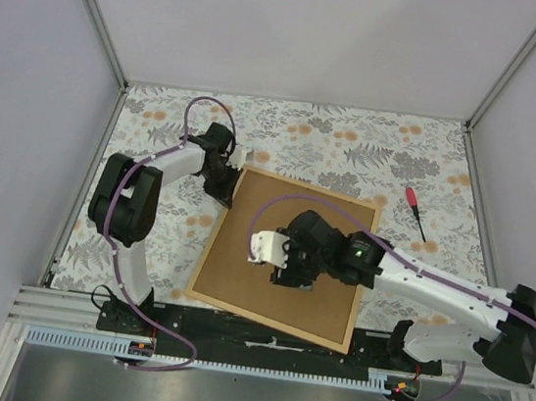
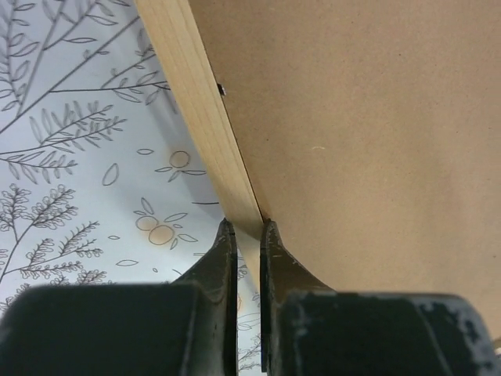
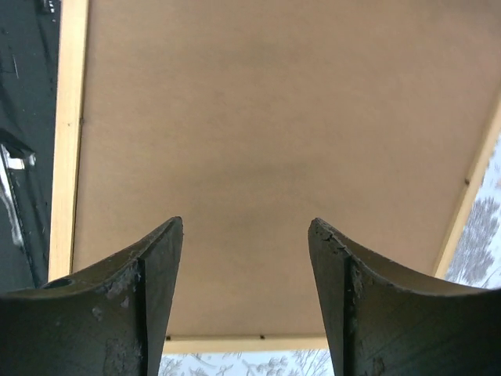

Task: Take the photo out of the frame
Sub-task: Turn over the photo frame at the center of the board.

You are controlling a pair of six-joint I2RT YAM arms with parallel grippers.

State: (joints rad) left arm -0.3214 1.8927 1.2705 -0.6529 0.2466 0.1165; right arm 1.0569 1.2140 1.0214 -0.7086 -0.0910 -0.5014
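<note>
One frame (image 1: 240,266), one screwdriver (image 1: 416,212), two claws: left claw (image 2: 245,225), right claw (image 3: 246,223).

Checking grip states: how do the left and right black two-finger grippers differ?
Left gripper is shut, pinching the light-tan wooden frame by its edge strip; right gripper is open, holding nothing. Left gripper sits at the rim; right gripper hovers over the brown backing board mid-panel. Both face the frame's back.

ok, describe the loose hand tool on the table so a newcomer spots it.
Start at the floral tablecloth, then the big wooden frame lying brown back up in its middle. Just off the frame's far right corner lies a slim screwdriver, untouched: the only thing with a red handle.
</note>
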